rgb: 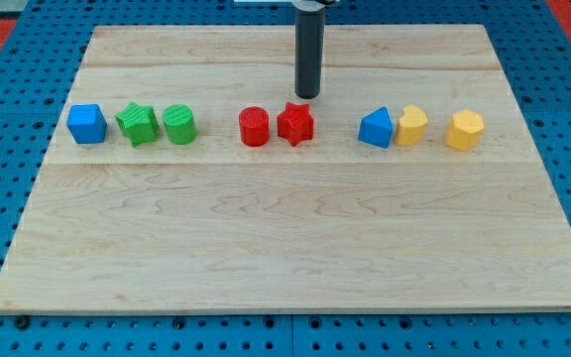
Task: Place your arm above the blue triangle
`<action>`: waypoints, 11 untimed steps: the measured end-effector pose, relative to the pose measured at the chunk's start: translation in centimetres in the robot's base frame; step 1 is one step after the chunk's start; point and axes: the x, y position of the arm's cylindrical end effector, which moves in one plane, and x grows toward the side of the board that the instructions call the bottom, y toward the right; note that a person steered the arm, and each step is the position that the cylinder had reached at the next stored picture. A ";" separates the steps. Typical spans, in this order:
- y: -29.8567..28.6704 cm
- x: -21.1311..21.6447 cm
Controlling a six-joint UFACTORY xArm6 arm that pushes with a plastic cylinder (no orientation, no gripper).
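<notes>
Camera view: our rod ends in my tip (pixel 308 95), which carries no jaws, so nothing is grasped. It stands just above the red star (pixel 295 123), toward the view's top. The blue triangle (pixel 375 129) lies to the view's right of the tip, touching a yellow block (pixel 411 126); another yellow block (pixel 465 130) sits further right. Leftward along the row lie a red cylinder (pixel 254 127), green cylinder (pixel 179 125), green star (pixel 138 124) and blue cube (pixel 86 124), all on the wooden board (pixel 285 248).
</notes>
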 end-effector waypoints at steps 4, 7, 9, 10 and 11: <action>0.0 -0.4; 0.0 -0.4; 1.4 -2.8; 4.8 -1.8; 9.5 -0.1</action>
